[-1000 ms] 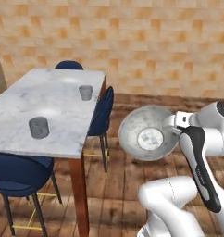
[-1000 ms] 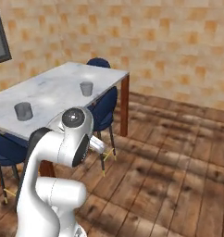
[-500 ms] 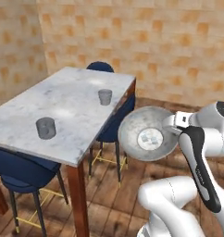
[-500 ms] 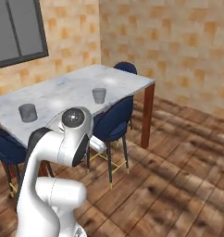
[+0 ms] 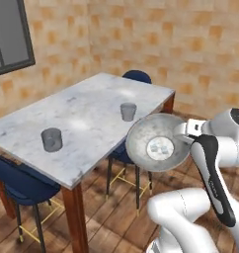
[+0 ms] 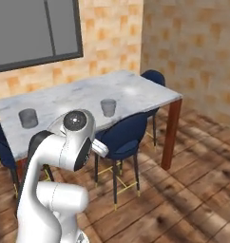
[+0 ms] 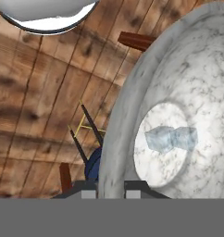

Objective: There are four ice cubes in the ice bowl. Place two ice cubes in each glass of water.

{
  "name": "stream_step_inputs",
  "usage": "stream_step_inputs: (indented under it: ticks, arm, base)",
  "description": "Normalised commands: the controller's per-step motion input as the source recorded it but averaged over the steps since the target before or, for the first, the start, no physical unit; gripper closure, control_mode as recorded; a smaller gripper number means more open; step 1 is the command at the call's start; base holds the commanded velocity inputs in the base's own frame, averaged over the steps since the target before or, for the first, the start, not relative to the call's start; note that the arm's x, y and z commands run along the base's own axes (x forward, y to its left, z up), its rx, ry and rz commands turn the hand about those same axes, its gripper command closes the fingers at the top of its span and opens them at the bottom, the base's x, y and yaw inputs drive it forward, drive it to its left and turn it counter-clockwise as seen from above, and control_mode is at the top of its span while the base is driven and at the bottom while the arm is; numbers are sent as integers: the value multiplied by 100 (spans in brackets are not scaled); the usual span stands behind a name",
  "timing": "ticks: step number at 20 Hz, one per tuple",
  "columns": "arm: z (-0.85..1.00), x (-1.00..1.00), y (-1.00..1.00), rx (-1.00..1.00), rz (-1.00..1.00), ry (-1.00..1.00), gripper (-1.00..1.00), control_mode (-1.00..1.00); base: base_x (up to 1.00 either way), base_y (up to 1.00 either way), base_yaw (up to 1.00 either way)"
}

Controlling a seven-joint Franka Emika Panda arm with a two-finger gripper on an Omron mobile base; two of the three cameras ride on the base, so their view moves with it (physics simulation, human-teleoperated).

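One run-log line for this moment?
gripper: shut on ice bowl rim | bowl: held off table, ice cubes inside | tumblers: on table

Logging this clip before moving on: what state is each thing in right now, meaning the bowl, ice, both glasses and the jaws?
ice bowl: held up off the table, beside its edge, clearly tilted.
ice cubes: lying in the bowl's bottom; count not clear.
near glass of water: upright on the table, no ice seen in it.
far glass of water: upright on the table, no ice seen in it.
gripper: jaws shut on the bowl's rim.
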Motion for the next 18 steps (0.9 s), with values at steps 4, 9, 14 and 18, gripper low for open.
stream_step_inputs:
  ticks: [4,9,14,18]
  arm:
    - [0,0,0,0,0,0,100,100]
    - [0,0,0,0,0,0,100,100]
    - [0,0,0,0,0,0,100,100]
    - [0,0,0,0,0,0,100,100]
  base:
    - [36,-76,42]
    - [39,-70,41]
    - [44,-37,43]
    - [43,0,44]
